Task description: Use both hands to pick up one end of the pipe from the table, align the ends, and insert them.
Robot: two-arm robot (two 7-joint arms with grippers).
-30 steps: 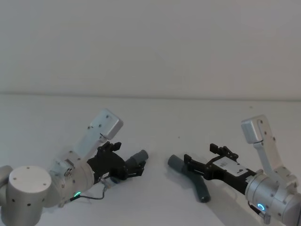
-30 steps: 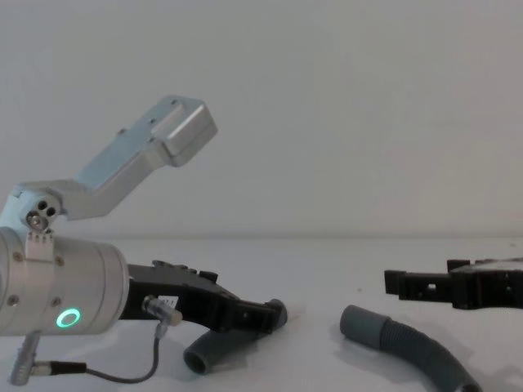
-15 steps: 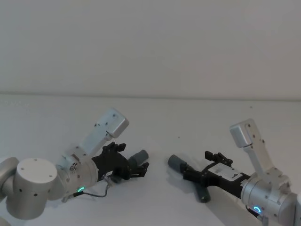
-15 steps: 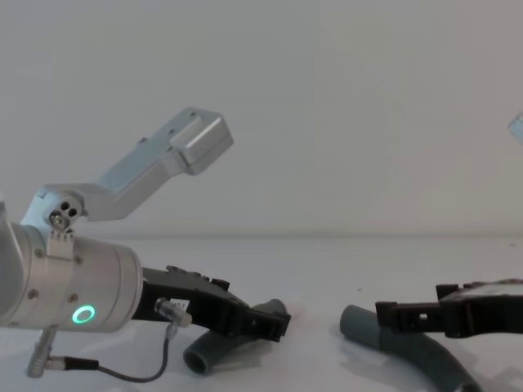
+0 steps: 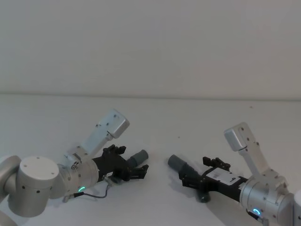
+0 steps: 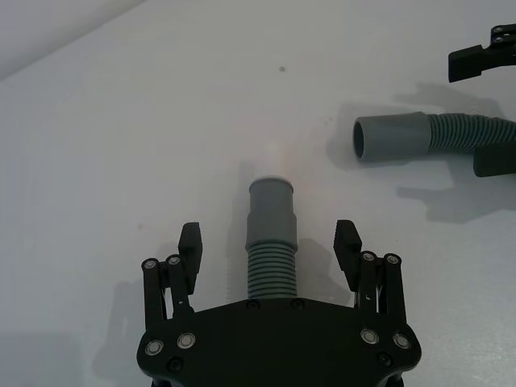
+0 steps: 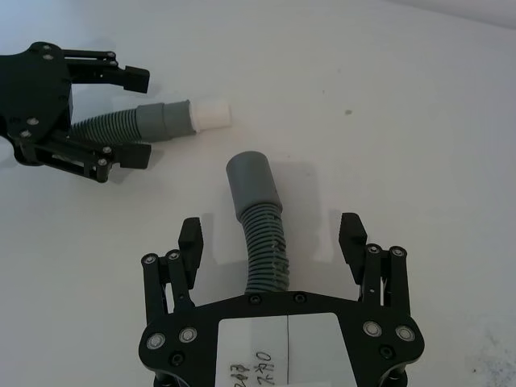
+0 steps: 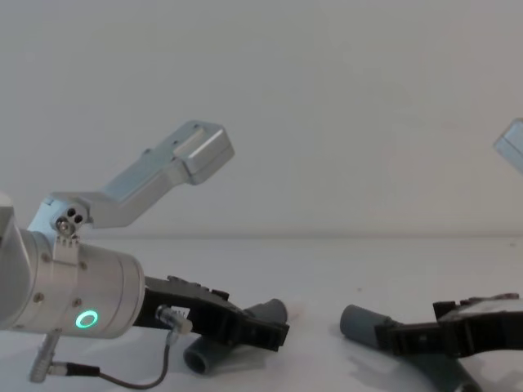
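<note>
1. Nearest the body, the left gripper sat low over the table. Its fingers were spread wide, one on each side of the short hose piece, and clamped nothing.
2. The right gripper straddled the longer hose piece in the same way, fingers apart and clear of the ribs.
3. Both pieces lay on the table. The narrow cuff with its whitish tip was near the wider socket but apart from it, and the two were not in line.
4. We judged the hose light. The corrugated body would be soft and would bend under load. The cuffs looked stiffer, and smooth enough to slip.
5. We advised taking hold on the ribs just behind each cuff. This leaves the cuff free and keeps the unsupported length short for alignment.
6. The table was a plain, matte white, flat surface. A pale, bare wall stood beyond its far edge.
</note>
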